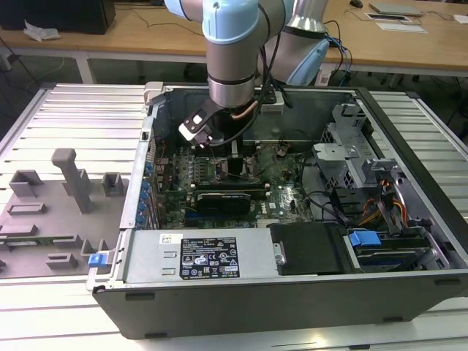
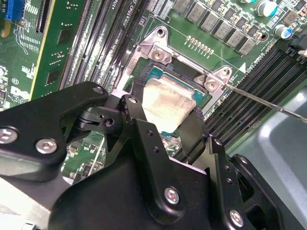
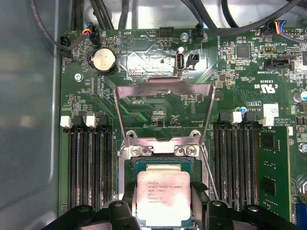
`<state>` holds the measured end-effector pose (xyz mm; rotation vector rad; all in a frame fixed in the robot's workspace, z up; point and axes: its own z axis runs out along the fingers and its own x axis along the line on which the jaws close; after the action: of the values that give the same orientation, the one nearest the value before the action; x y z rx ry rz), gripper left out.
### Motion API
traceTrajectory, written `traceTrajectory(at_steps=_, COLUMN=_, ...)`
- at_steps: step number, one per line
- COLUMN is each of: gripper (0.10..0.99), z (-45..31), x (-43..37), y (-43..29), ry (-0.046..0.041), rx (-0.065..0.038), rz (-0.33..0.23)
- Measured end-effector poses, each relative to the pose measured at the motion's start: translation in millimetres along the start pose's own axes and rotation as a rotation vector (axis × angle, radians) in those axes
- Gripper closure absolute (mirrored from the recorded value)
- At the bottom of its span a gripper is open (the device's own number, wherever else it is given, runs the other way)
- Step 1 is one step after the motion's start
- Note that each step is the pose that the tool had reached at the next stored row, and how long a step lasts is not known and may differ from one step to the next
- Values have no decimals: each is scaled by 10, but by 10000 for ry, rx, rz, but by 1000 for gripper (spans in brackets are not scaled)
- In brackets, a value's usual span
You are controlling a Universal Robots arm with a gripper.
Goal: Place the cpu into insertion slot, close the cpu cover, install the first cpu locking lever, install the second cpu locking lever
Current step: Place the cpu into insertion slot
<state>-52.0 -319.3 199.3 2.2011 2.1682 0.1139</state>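
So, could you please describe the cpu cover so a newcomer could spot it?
Inside the open computer case, find the insertion slot between the black memory slots. The cpu cover stands open beside it: the only thin metal frame with a window.

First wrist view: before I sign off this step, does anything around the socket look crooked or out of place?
Nothing stands out. The cpu, gripped in the claw, lies square over the insertion slot, and the cpu cover is swung open beyond it.
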Motion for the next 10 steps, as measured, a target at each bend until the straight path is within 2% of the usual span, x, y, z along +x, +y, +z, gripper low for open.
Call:
traceTrajectory(at_steps=7, gripper=533, z=3, x=0, y=0, ry=2, rx=-1, rz=0)
traceTrajectory(at_steps=8, gripper=471, z=3, x=0, y=0, ry=2, rx=-1, rz=0)
traceTrajectory(at_steps=10, gripper=471, z=2, x=1, y=0, ry=3, rx=-2, rz=0)
